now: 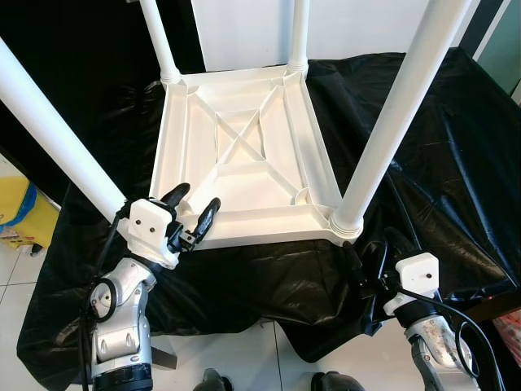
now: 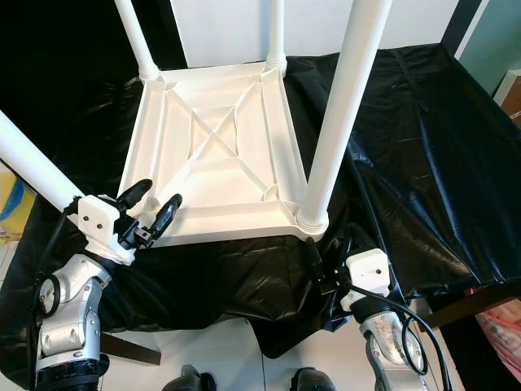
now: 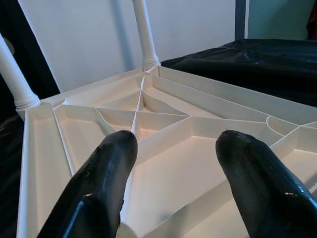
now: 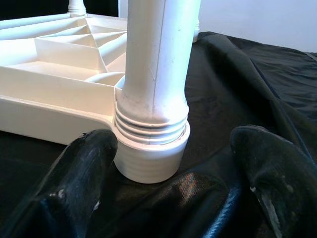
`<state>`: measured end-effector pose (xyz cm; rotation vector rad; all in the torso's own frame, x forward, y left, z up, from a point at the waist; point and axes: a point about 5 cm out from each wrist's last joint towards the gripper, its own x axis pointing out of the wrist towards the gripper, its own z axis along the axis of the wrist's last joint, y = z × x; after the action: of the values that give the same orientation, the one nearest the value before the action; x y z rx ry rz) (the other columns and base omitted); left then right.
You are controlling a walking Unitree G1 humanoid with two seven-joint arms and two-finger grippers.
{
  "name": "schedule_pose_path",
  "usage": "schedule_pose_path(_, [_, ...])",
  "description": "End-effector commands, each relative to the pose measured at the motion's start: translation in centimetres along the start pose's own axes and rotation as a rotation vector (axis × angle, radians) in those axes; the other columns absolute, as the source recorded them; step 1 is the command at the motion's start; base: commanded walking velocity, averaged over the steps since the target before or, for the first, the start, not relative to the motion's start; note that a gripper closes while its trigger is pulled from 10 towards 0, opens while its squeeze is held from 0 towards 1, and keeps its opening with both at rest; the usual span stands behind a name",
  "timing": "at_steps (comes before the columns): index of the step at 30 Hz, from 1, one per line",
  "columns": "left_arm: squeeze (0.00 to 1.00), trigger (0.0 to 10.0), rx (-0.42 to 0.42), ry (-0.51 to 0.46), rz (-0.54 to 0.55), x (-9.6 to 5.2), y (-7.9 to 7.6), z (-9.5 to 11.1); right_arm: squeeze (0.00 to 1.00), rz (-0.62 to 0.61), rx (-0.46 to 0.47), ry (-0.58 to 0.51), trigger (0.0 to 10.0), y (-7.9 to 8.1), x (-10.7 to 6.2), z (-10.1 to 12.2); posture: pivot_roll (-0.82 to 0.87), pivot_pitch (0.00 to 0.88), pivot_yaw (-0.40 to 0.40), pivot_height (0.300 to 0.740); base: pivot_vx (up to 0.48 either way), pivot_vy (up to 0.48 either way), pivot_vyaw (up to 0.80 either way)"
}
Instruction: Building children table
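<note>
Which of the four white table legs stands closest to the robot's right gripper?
The near-right leg, screwed into the upturned tabletop's corner socket directly ahead of the right gripper, whose open fingers frame its threaded base. The other three legs stand at farther corners.

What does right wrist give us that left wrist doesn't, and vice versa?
Right wrist only: the near-right leg seated in its threaded corner socket, with the right claw open in front of its base, low over the black cloth.

Left wrist only: a wider view of the ribbed underside of the upturned tabletop with its crossing ribs, two far legs standing in their corners, and the left claw open at the near edge.

Both: white tabletop ribs, black cloth, white wall behind.
</note>
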<state>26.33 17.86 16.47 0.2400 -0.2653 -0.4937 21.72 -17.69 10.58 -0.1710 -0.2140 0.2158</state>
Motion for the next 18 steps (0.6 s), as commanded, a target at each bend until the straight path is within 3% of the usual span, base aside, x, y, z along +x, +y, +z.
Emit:
schedule_pose_path(1, [0.0,10.0,-0.007,0.021,0.064,-0.04,0.44,-0.27,0.0,0.001,0.004,0.01,10.0,0.31,-0.33,-0.26,-0.07,0.104,0.054,0.74,0.0,0.0,0.0])
schedule_pose_path(5, [0.0,10.0,-0.015,0.021,0.061,0.02,0.43,-0.25,0.0,0.001,0.003,0.009,10.0,0.34,-0.32,-0.23,-0.07,0.105,0.056,0.74,0.0,0.0,0.0])
schedule_pose_path(12, [0.0,10.0,-0.107,0.045,0.088,0.36,0.74,-0.53,0.0,0.01,0.0,0.01,10.0,0.26,-0.16,-0.17,-0.07,0.111,0.047,0.74,0.0,0.0,0.0])
schedule_pose_path(18, [0.0,10.0,-0.123,0.054,0.08,0.36,0.58,-0.66,0.0,0.011,0.001,0.008,10.0,0.31,-0.12,-0.16,-0.07,0.113,0.045,0.74,0.0,0.0,0.0])
